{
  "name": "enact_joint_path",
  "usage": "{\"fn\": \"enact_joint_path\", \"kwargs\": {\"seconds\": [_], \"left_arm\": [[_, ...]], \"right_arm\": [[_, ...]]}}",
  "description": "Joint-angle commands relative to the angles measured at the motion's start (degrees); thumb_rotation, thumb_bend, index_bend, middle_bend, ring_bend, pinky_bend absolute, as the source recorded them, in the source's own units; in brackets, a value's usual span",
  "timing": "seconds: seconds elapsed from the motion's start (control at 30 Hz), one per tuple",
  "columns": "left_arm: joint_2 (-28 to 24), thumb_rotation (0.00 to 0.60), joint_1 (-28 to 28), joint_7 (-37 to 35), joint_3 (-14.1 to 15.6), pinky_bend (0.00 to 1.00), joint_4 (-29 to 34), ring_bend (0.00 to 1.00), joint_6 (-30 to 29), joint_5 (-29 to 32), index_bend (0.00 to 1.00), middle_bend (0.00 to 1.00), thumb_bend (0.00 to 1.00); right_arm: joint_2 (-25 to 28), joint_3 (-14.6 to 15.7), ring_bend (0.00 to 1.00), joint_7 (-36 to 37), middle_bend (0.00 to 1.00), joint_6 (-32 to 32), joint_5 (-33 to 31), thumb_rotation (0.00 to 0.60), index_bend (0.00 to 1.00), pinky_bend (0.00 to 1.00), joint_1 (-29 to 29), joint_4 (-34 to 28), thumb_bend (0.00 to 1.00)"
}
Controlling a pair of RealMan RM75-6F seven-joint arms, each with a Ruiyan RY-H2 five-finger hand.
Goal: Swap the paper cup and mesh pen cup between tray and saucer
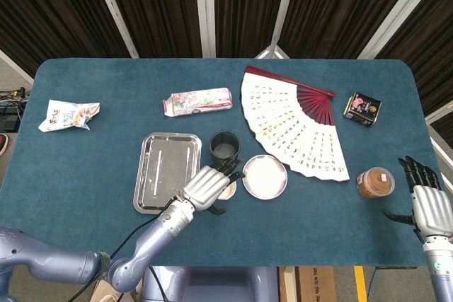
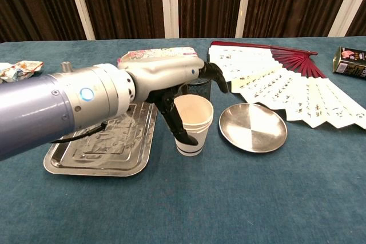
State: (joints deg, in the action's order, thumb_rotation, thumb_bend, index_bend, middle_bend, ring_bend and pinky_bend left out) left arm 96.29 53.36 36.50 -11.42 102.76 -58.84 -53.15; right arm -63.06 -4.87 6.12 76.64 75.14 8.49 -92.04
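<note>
Left hand [image 2: 186, 92] opened around the paper cup [image 2: 193, 125], letting it go, dark thumb down its near side, fingers reaching over toward the mesh pen cup [image 1: 225, 146]. Cup upright, mouth open to the ceiling, long axis vertical, base seemingly on the blue bench [image 1: 92, 167], though contact hard to confirm. Standing in the gap between tray [image 2: 97, 141] and saucer [image 2: 253, 127], just beside the saucer's left rim and not on it. Saucer bare, lying to the cup's right. Mesh pen cup upright just behind the hand, on the bench off the tray's far right corner, also vertical, mouth up. Tray flat and holding nothing.

Right hand [image 1: 426, 206] parked at the bench's right edge, fingers spread, holding nothing, well apart from the saucer and close to a brown-lidded jar [image 1: 374, 182]. Left hand plainly the nearer for both vessels. Open fan [image 1: 297, 125] spread beyond the saucer, close to its far rim.
</note>
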Motion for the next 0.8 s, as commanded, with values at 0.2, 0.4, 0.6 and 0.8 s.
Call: {"fn": "enact_joint_path", "kwargs": {"seconds": [0.2,0.4,0.6,0.8], "left_arm": [[3.4,0.600,1.1,-9.7,-6.3,0.19,-5.9,0.00,-3.0,-8.8,0.21,0.00,0.00],[5.0,0.600,5.5,-8.9,-12.3,0.12,-10.0,0.00,-0.2,-3.5,0.20,0.00,0.00],[5.1,0.600,9.0,-4.8,-14.4,0.09,-14.6,0.00,2.9,5.6,0.19,0.00,0.00],[5.7,0.600,10.2,-6.5,-13.5,0.06,-20.5,0.00,6.5,9.8,0.19,0.00,0.00]], "right_arm": [[-0.2,-0.8,0.00,-0.6,0.00,-0.8,-1.8,0.600,0.00,0.00,0.0,0.7,0.00],[-0.7,-1.6,0.00,-1.2,0.00,-2.1,-3.7,0.600,0.00,0.00,0.2,1.9,0.00],[-1.2,-2.2,0.00,-1.9,0.00,-3.3,-5.5,0.600,0.00,0.00,0.5,2.8,0.00],[-1.5,-2.3,0.00,-2.8,0.00,-4.1,-6.0,0.600,0.00,0.00,0.6,2.9,0.00]]}}
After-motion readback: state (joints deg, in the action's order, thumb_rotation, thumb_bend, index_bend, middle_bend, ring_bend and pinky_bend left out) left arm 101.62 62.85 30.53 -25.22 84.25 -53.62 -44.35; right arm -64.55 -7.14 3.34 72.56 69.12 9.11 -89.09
